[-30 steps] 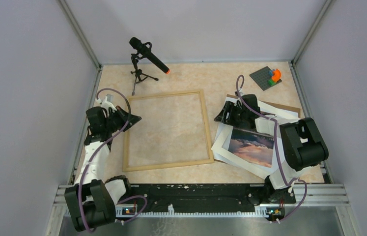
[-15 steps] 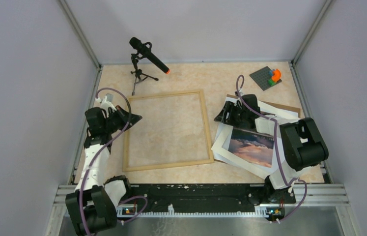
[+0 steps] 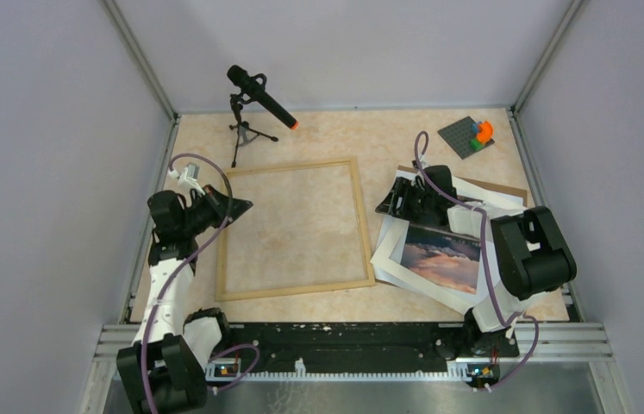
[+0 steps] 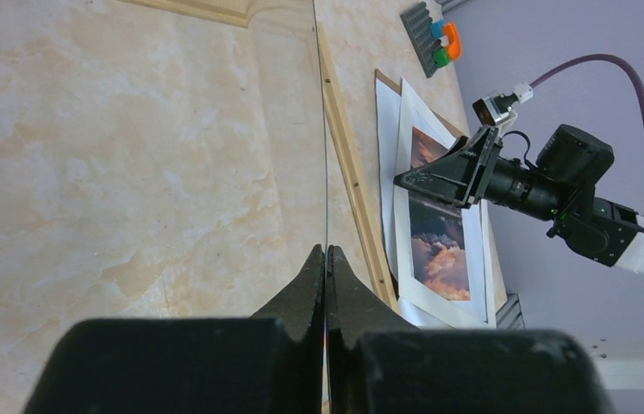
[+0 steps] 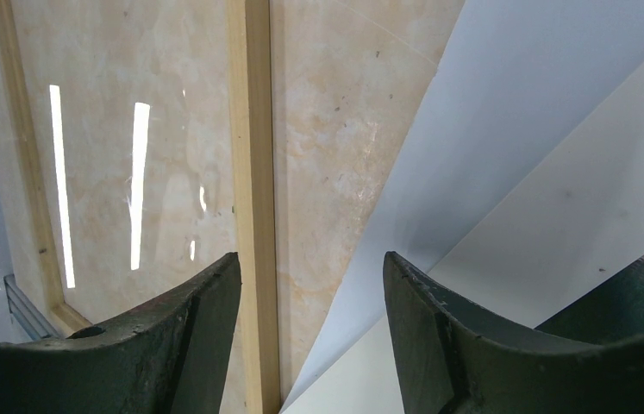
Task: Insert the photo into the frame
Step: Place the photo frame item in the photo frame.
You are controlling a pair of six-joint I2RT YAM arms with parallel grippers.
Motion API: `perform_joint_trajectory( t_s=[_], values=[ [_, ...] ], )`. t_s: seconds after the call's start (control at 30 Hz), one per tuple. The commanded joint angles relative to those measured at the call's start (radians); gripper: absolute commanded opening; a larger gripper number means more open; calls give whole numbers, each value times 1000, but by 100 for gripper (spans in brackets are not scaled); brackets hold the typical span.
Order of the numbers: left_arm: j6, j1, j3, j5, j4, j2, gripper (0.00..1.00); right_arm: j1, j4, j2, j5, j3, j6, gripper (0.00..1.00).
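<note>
Top external shows the frame (image 3: 361, 220) flat on the table (image 3: 335, 138), the photo (image 3: 441, 257) right of it on white sheets (image 3: 404, 274), the left gripper (image 3: 236, 207) at the frame's left strip and the right gripper (image 3: 384, 207) between frame and sheets, with a microphone (image 3: 259, 97) behind. Left wrist alone shows the left jaws pressed together, a thin line running up from their tips. Right wrist shows its fingers (image 5: 189, 345) apart over the frame's right strip, with light streaks (image 5: 137, 172) on the frame's pane
</note>
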Motion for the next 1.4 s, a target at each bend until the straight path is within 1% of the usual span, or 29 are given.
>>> perform_joint_trajectory(
  t_s=[0.0, 0.43, 0.9, 1.1, 1.23, 1.37],
  values=[
    [0, -11, -3, 46, 58, -42, 0, 6, 45, -5, -12, -4, 3, 61],
    [-41, -12, 11, 24, 125, -29, 0, 7, 46, -6, -11, -4, 3, 61],
    [-100, -16, -10, 25, 214, 10, 0, 7, 48, -4, -12, -4, 3, 61],
    [-103, -20, -28, 0, 214, 18, 0, 7, 48, -3, -12, -4, 3, 61],
    [-89, -20, -33, -38, 163, 32, 0, 9, 48, -4, -13, -4, 2, 61],
    [-97, -21, -45, -62, 147, 44, 0, 9, 48, -4, -13, -4, 3, 61]
  ],
)
